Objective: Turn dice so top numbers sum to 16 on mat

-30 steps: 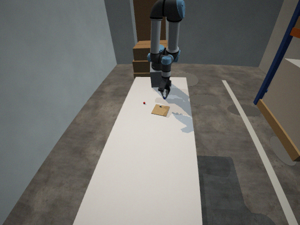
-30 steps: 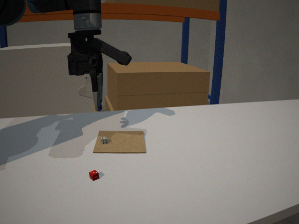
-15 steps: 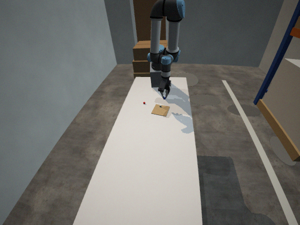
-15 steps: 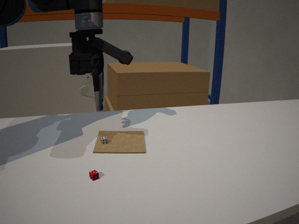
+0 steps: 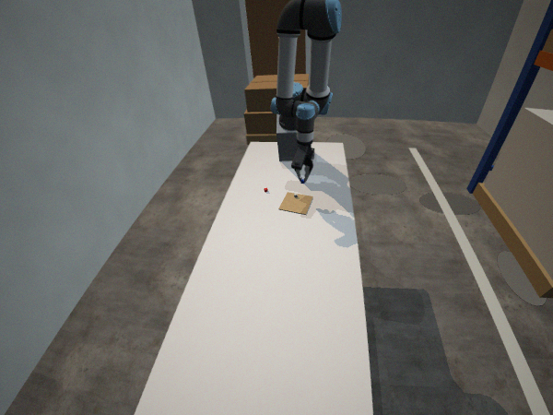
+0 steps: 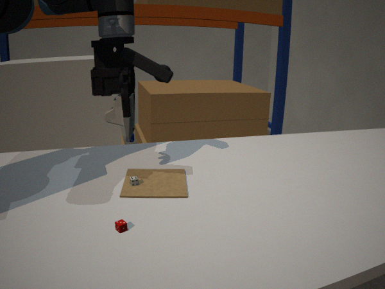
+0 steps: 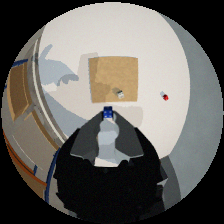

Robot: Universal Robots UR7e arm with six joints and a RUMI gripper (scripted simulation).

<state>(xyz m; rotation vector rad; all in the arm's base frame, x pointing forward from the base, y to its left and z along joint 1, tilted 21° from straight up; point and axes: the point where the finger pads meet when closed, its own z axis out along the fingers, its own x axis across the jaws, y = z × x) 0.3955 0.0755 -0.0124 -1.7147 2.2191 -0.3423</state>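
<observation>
Indeed, jaws (image 5: 302,180) (image 6: 129,140) grip blue die (image 5: 302,181) (image 6: 132,138) (image 7: 108,112)

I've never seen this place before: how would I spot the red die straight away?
Find the long white table, then the tan square mat on it. The red die sits off the mat, unlike the white one on it and the blue one held up.

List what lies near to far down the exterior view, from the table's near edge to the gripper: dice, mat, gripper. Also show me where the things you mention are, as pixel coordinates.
Red die (image 5: 265,190) (image 6: 120,226) (image 7: 165,97), mat (image 5: 295,208) (image 6: 160,189) (image 7: 112,70) with the white die (image 5: 296,196) (image 6: 134,181) (image 7: 120,93) on it, gripper (image 5: 302,180) (image 6: 129,140) (image 7: 108,111) shut on the blue die (image 5: 302,181) (image 6: 132,138) (image 7: 108,111).
</observation>
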